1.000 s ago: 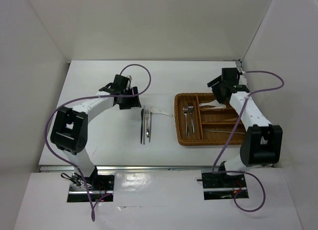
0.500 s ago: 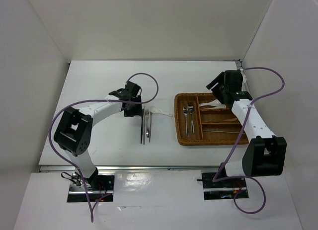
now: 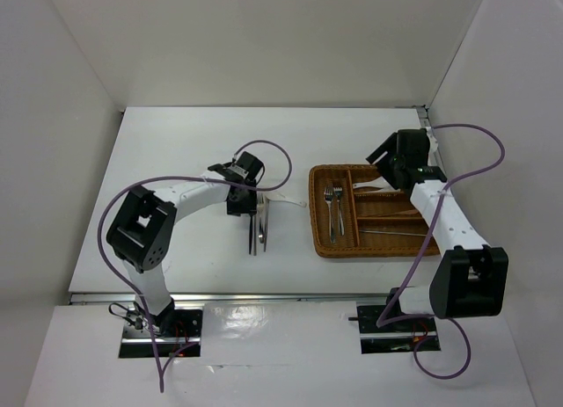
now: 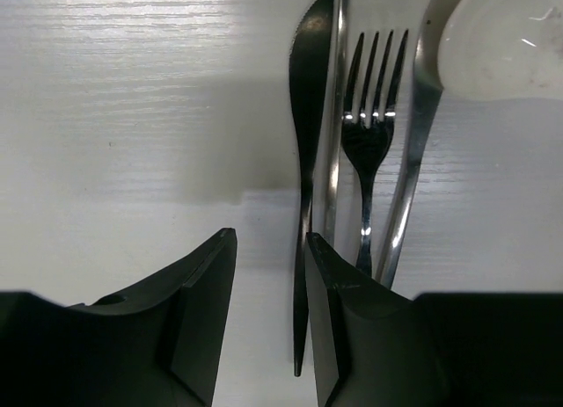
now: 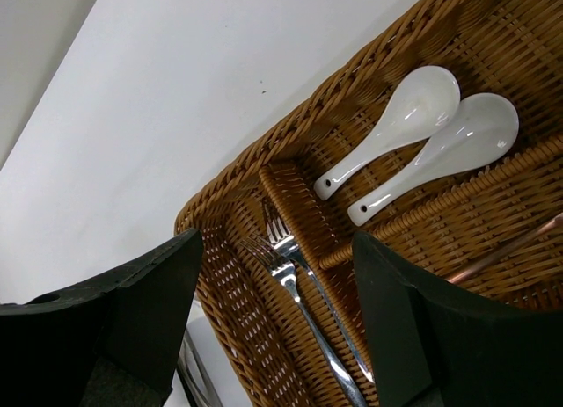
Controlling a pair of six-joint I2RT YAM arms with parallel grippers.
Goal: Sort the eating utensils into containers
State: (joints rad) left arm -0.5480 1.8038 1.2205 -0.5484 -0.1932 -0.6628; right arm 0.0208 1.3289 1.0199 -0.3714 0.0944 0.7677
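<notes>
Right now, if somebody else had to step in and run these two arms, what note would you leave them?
Left gripper: jaws open, low over the white table, straddling the handle of the dark slim metal knife; not yet gripped.
Right gripper: jaws open and empty, above the brown woven wicker tray.
Done: two silver metal forks in the tray's long section, two white ceramic soup spoons in a short one.
To do: the knife, a loose silver fork, other slim silver pieces and a white ceramic spoon lie together on the table.
</notes>
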